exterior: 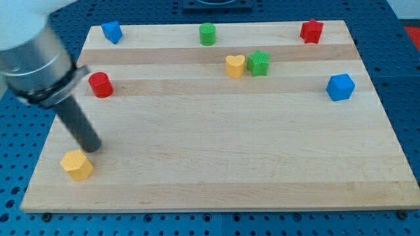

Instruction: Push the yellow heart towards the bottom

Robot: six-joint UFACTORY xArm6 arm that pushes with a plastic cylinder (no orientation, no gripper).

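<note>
Nearest the view's bottom, a yellow block [77,164], roughly hexagonal as far as the angle lets me judge, sits at about 8 o'clock on the wooden board [216,170]. My tip [94,148] rests just beside it, at the block's 1 o'clock; whether the two touch I cannot tell. The dark rod slants up toward 11 o'clock into a grey cylindrical arm body [33,59] at the view's left edge. There is no claw on this arm, only the plain rod, so nothing is open or closed and it has hold of nothing.

Further up, a red cylinder [100,84] stands at the board's 9 o'clock, near the rod's upper part. At 3 o'clock, well apart from the rest, sits a blue block [340,86], cube-like.

The yellow heart [235,65] lies at about 12 o'clock from the board's middle, well apart from my tip, off toward its 2 o'clock. A green star-shaped block [258,63] is just beside the heart, at the heart's 3 o'clock, seemingly touching.

Along the far edge, a small blue block [112,31] sits at 11 o'clock, a green cylinder [207,33] at 12 o'clock, and a red star-like block [312,31] at 1 o'clock.
</note>
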